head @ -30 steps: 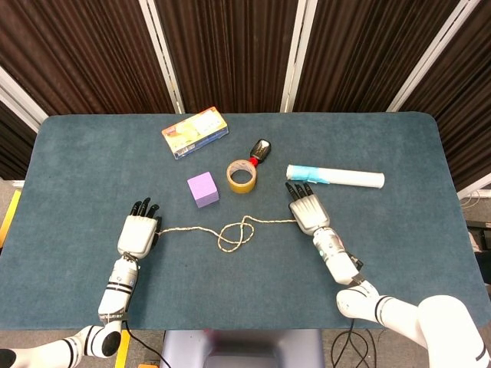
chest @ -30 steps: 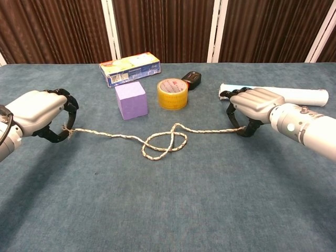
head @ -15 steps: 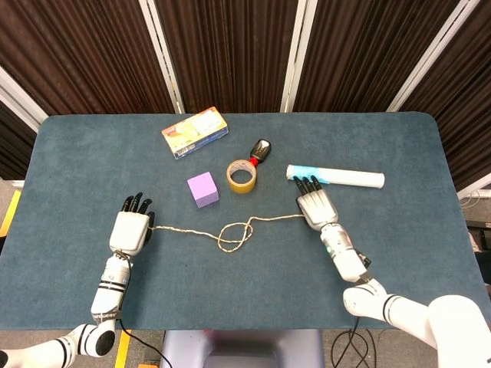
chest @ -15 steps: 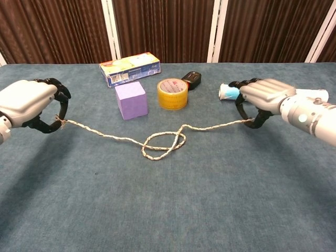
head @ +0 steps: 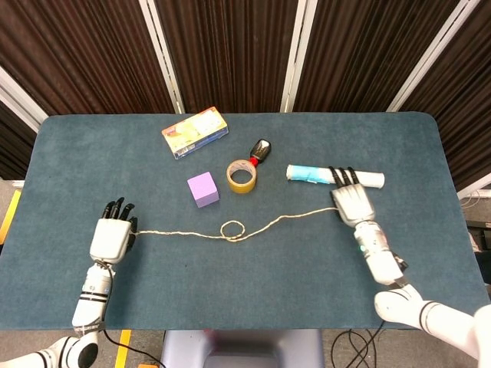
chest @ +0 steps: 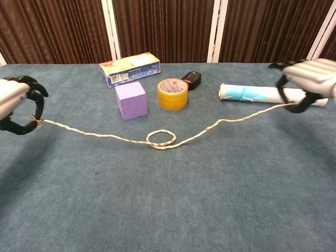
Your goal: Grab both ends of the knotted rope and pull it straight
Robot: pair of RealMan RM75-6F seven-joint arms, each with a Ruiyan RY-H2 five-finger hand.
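A thin beige rope (head: 230, 229) (chest: 163, 139) runs across the blue table, with a small loop knot near its middle. My left hand (head: 111, 237) (chest: 16, 104) pinches the rope's left end at the table's left side. My right hand (head: 352, 201) (chest: 310, 79) holds the right end, just in front of the white roll. The rope sags slightly between the two hands and lies partly on the cloth.
Behind the rope stand a purple cube (head: 202, 188) (chest: 131, 100), a yellow tape roll (head: 241, 176) (chest: 172, 93), a black and red object (head: 260, 150), a yellow and blue box (head: 195, 132) (chest: 129, 67) and a white and blue roll (head: 335, 177) (chest: 257, 94).
Both hands have moved apart, the left leftward and the right rightward. The rope has stretched out and its loose loops have tightened into one small loop.
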